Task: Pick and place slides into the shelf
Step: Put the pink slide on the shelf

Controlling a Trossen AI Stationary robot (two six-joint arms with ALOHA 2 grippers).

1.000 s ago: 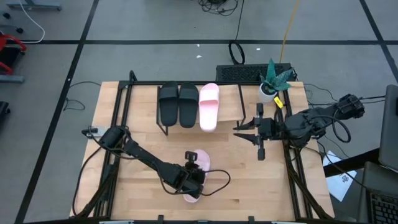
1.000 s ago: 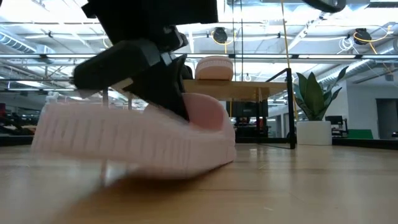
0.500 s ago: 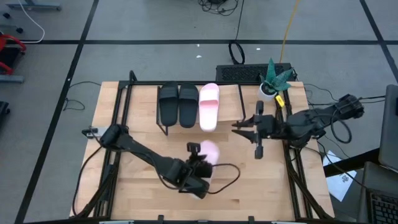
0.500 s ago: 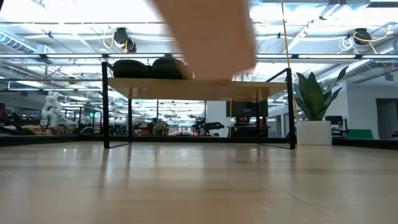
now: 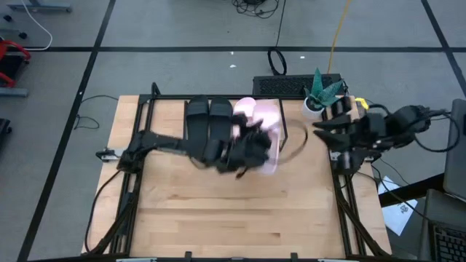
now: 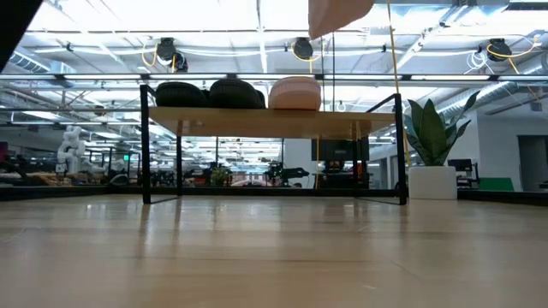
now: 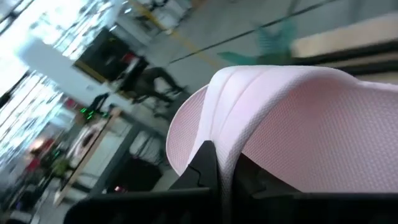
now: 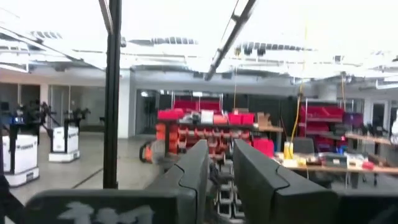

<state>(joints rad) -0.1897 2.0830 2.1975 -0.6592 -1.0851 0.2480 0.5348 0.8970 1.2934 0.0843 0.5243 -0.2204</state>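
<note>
My left gripper is shut on a pale pink slide, held in the air over the right part of the shelf. The slide also shows at the top of the low view and fills the left wrist view. On the shelf's top board, two black slides and a second pink slide rest on their soles. My right gripper is partly open and empty at the table's right edge, beside the shelf. My left gripper pinches an edge of the pink slide between its two fingers; whether that edge is sole or strap I cannot tell. The arm comes at it from the table's left. The slide is lifted clear, above the shelf board.
A potted plant stands at the table's far right corner, close to my right arm; it also shows in the low view. A keyboard lies on the floor behind the shelf. The near half of the tabletop is bare wood.
My left gripper has lifted the pink slide off the table's near middle and carried it up and toward the far edge, to above the shelf's right part. My right arm has drawn back toward the table's right edge.
</note>
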